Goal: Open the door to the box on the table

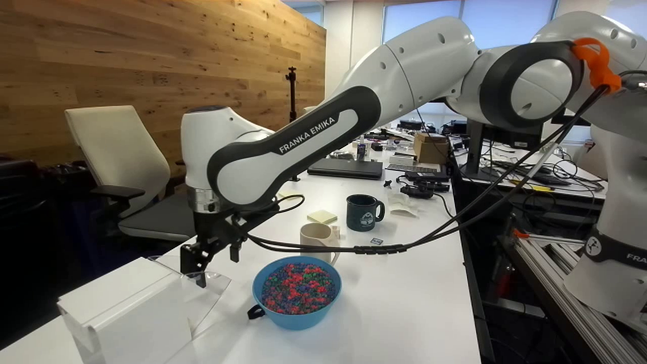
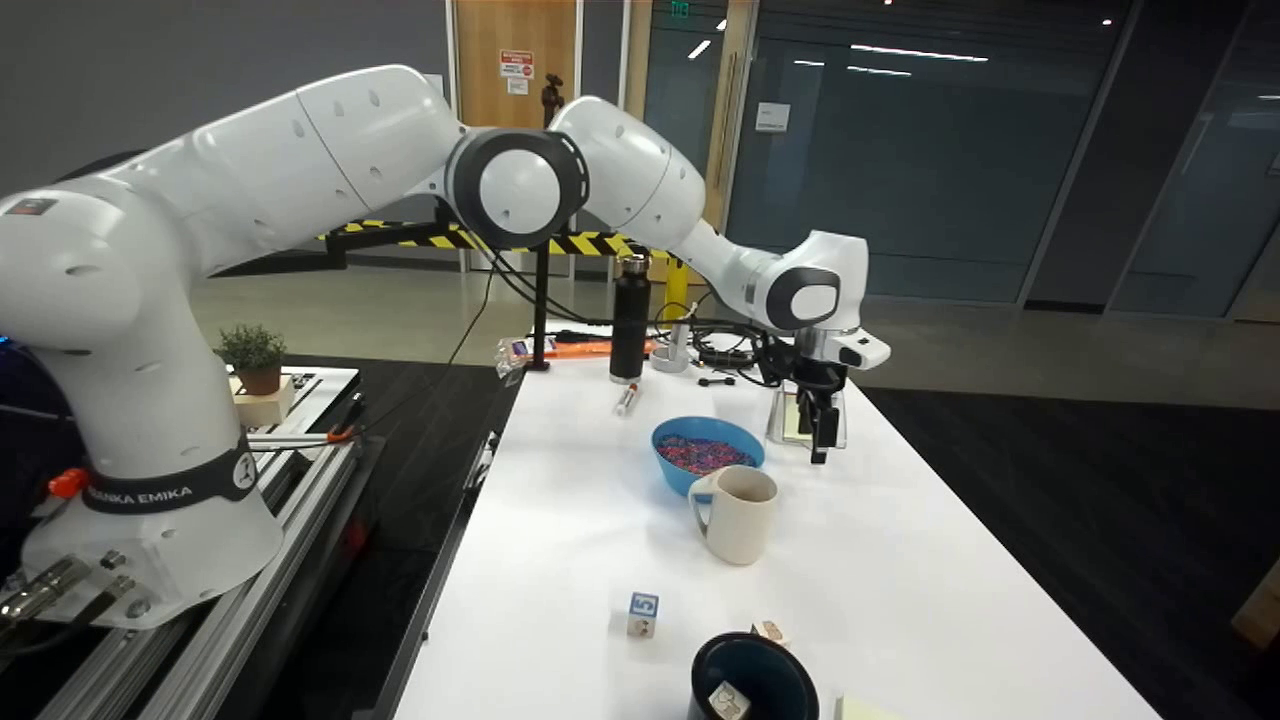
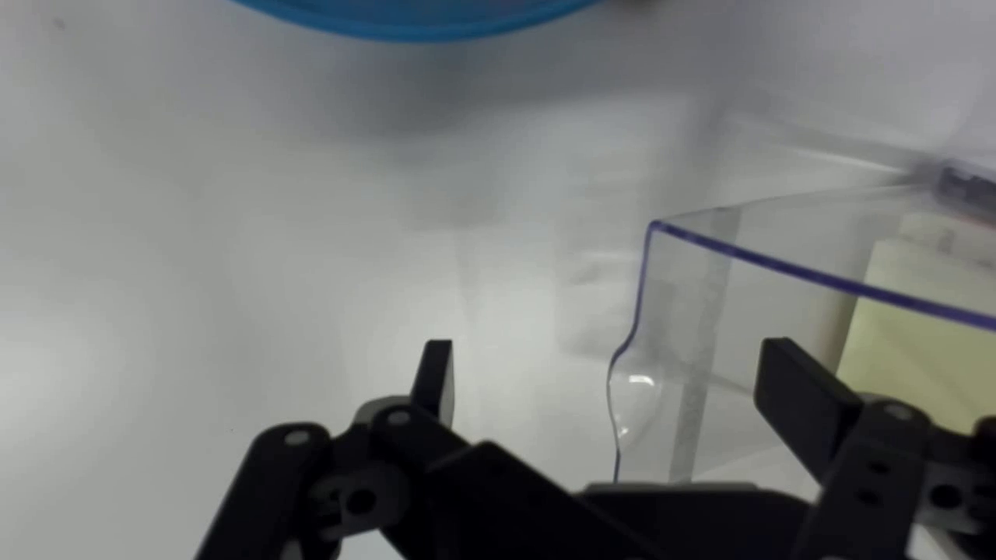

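The fingers stand well apart and hold nothing. In the wrist view the wavy free edge of a clear panel, judged to be the door, lies between them: one finger overlaps it, the other is over bare desk. A pale yellow pad shows through it. Contact cannot be confirmed, nor how far the door is open. The door belongs to the box, which sits close to the long edge away from the robot's base, toward the end bearing the black bottle.

Hazards are as follows. The door is see-through, so its depth is easily misjudged; the fingers could close on air or knock the box. The hinge cannot be made out, and a pull in the wrong direction would probably drag the whole box, which looks light, possibly over that long edge. The blue bowl, filled with coloured bits, stands near the box on the robot's side; a door swung wide could strike it and spill the contents.

The desk is white. The beige mug stands just beside the bowl; further toward the opposite end are a small block, a dark mug and yellow sticky notes. A marker lies nearer the bottle end. An office chair stands off the long edge by the box, before a wood-panelled wall. Yellow-and-black barrier tape and glass partitions show past the bottle end.
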Tool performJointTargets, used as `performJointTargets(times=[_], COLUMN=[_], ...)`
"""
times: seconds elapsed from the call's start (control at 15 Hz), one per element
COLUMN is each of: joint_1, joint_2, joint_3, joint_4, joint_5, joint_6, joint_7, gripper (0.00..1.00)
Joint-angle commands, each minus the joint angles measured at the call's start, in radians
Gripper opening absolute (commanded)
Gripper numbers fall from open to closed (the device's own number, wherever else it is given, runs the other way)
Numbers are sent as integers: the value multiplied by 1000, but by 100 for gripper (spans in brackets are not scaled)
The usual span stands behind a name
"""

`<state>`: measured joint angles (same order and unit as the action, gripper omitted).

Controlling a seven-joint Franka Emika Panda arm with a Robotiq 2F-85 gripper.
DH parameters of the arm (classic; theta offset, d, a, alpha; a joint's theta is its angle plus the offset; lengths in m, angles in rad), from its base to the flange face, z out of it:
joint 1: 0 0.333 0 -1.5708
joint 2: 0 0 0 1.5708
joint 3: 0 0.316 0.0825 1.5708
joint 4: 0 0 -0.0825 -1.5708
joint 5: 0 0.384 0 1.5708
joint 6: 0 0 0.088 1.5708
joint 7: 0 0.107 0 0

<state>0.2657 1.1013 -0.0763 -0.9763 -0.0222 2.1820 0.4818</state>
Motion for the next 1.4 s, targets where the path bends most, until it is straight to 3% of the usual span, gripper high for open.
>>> performJointTargets(times=[0.0, 0.27, 1.33], joint_1=[-1, 2, 12], joint_2=[17, -20, -416], joint_3=[-4, -8, -21], joint_4=[44, 29, -218], joint_5=[-16, -11, 3], joint_6=[-18, -54, -280], joint_7=[-5, 14, 4], gripper=[100, 100, 100])
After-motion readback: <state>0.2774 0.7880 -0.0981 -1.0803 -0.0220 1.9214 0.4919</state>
